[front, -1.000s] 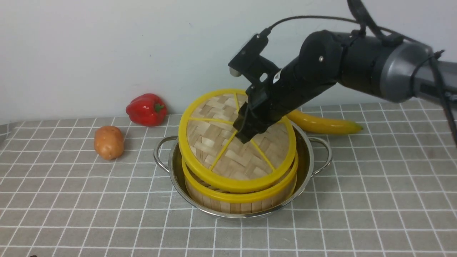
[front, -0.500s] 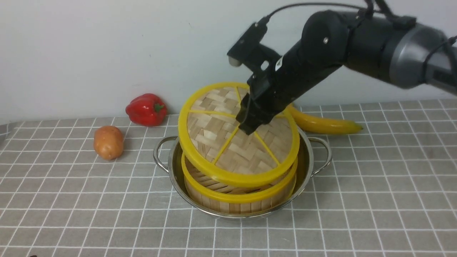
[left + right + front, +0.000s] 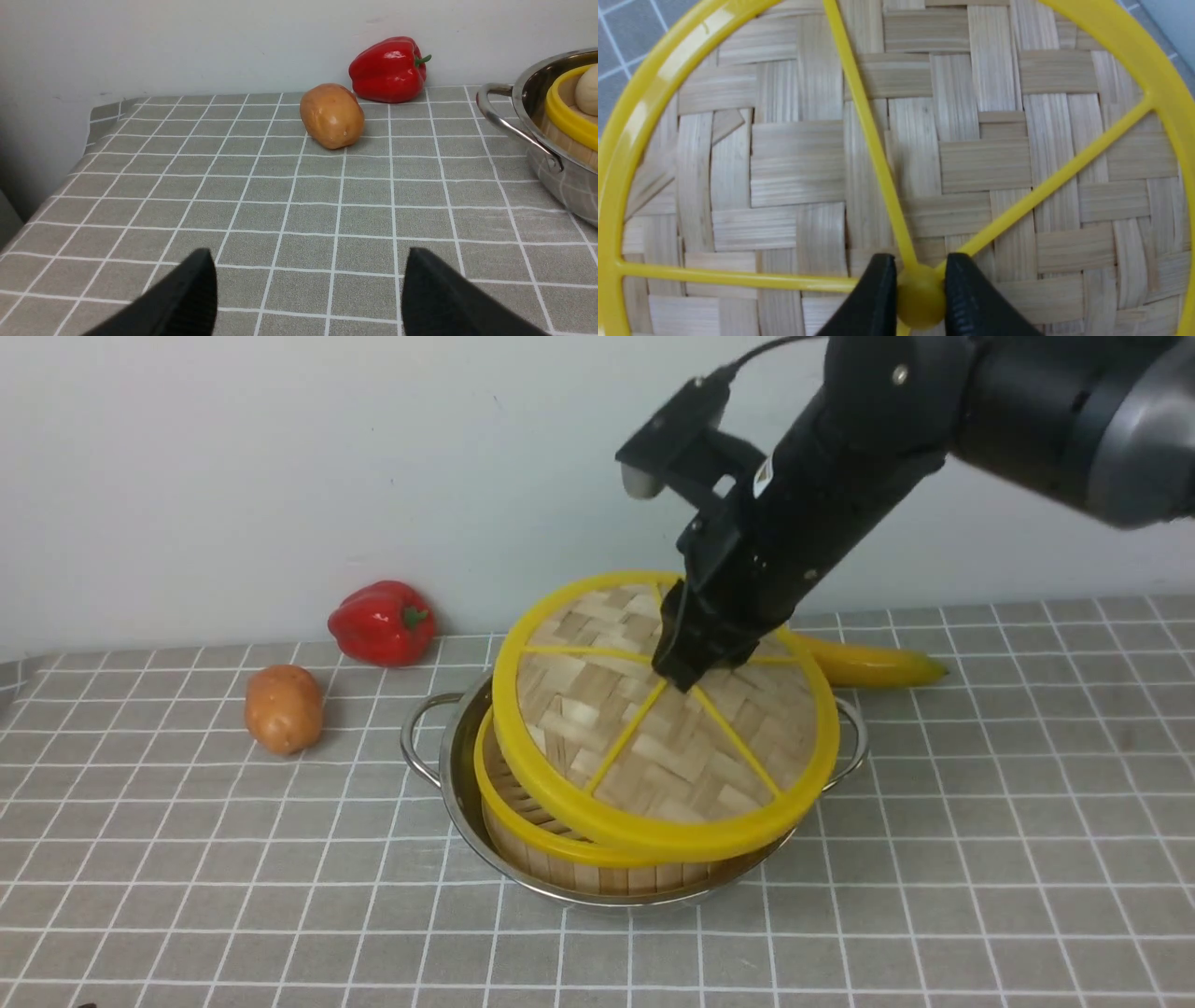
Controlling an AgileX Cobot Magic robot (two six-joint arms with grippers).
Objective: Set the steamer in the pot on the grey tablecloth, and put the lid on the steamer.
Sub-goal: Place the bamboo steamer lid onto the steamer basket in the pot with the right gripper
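Right gripper [image 3: 920,263] clamps centre hub [image 3: 920,296] of lid [image 3: 653,737]. The lid hangs tilted over steamer [image 3: 597,875], offset right. Steamer sits in pot [image 3: 448,756] on grey tablecloth [image 3: 187,859]. Left gripper [image 3: 308,266] gapes wide, empty.

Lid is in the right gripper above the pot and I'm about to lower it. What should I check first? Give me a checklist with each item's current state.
1. Grip: right gripper clamped on the centre hub of the lid: ok.
2. Base: steamer sits inside the pot: ok.
3. Support: pot stands on the grey tablecloth: ok.
4. Centring: lid over the steamer: not ok, offset toward the robot's right.
5. Level: not ok, lid is tilted, near edge lower.
6. Other arm: left gripper open, over the cloth away from the pot: ok.
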